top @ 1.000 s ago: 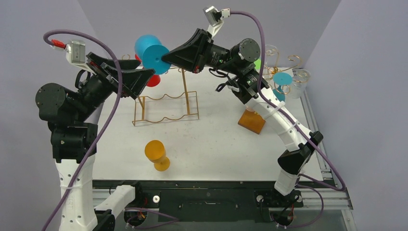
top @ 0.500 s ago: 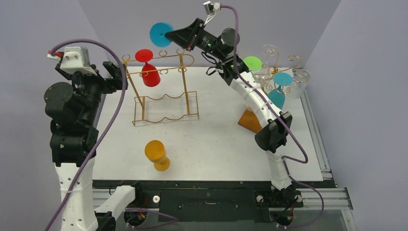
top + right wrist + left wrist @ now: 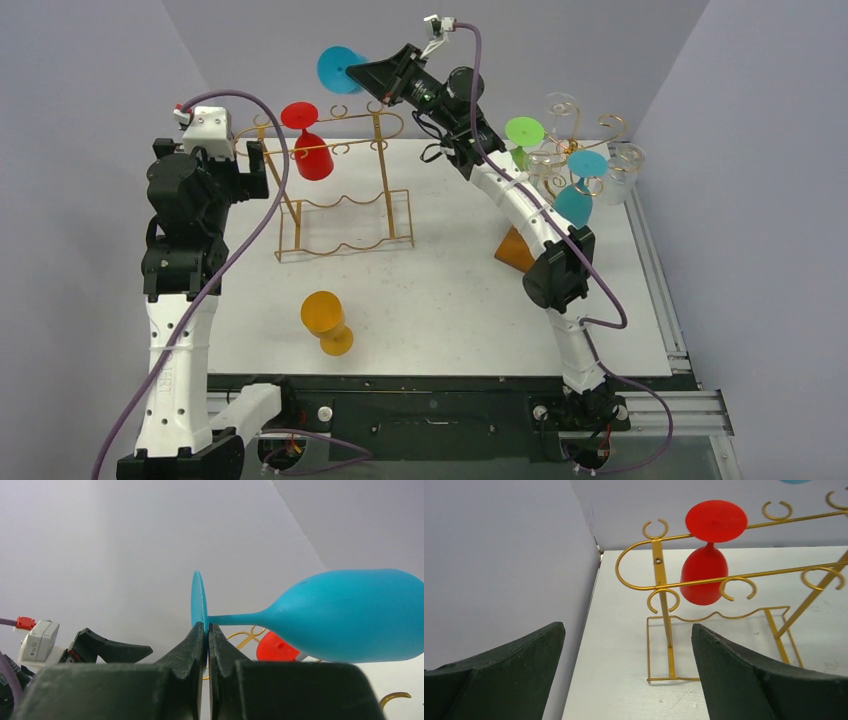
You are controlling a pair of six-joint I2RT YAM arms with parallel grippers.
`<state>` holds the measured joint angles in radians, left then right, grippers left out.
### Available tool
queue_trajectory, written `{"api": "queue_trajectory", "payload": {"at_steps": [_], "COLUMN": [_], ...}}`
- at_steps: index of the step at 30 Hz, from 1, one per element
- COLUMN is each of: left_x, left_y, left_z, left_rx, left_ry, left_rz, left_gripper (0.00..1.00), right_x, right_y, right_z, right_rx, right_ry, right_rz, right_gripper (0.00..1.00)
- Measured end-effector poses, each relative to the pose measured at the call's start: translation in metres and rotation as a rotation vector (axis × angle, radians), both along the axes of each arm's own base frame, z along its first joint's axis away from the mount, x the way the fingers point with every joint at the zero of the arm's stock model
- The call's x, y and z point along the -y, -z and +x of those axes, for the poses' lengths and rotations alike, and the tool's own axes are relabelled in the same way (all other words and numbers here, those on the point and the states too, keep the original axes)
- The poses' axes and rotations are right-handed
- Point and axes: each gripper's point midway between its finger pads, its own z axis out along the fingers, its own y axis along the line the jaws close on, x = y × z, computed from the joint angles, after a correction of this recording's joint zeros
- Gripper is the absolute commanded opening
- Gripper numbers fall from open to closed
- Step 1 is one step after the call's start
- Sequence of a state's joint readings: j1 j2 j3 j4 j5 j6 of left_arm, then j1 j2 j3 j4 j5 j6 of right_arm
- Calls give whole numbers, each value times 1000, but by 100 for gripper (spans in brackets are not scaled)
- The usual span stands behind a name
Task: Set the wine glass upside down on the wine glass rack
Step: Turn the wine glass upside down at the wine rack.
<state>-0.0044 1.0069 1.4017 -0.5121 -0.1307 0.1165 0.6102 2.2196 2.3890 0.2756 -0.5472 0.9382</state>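
right tool (image 3: 206, 630) clamped on rim of foot disc of blue wine glass (image 3: 345, 615). glass held in air, stem sideways in wrist view, up by top of gold rack (image 3: 658, 565), not touching it. left tool (image 3: 626, 630) spread wide, empty, facing rack's left end. red glass (image 3: 704, 577) hangs bowl-down on rack rails. orange glass (image 3: 325, 318) on desk (image 3: 450, 290), nearer arm bases.

"Where is the wine glass (image 3: 350, 615)?"

"In the air. It is turquoise and opaque, its flat foot pinched between the jaws of the right gripper (image 3: 206, 630), with stem and bowl jutting out sideways."

"And the wine glass rack (image 3: 385, 180)?"

"Gold wire, upright on the worktop (image 3: 440, 290) towards the far left. The glass hangs above its looped top rails, clear of them."
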Motion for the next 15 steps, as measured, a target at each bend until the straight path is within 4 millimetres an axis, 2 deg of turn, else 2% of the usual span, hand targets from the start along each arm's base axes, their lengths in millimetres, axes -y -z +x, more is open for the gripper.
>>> {"api": "queue_trajectory", "payload": {"at_steps": [8,15], "left_x": [-30,-38], "left_y": [19,27], "left_z": [14,17], "left_rx": [-58,-76], "left_ry": [-69,-71], "left_rz": [47,63], "left_gripper": [96,96], "right_x": [-6,-19], "right_y": [26,66], "right_z": [23,40], "right_rx": [-63,-131], "right_ry": [58,85], "right_rz": [-12,-61], "right_gripper": [0,0]}}
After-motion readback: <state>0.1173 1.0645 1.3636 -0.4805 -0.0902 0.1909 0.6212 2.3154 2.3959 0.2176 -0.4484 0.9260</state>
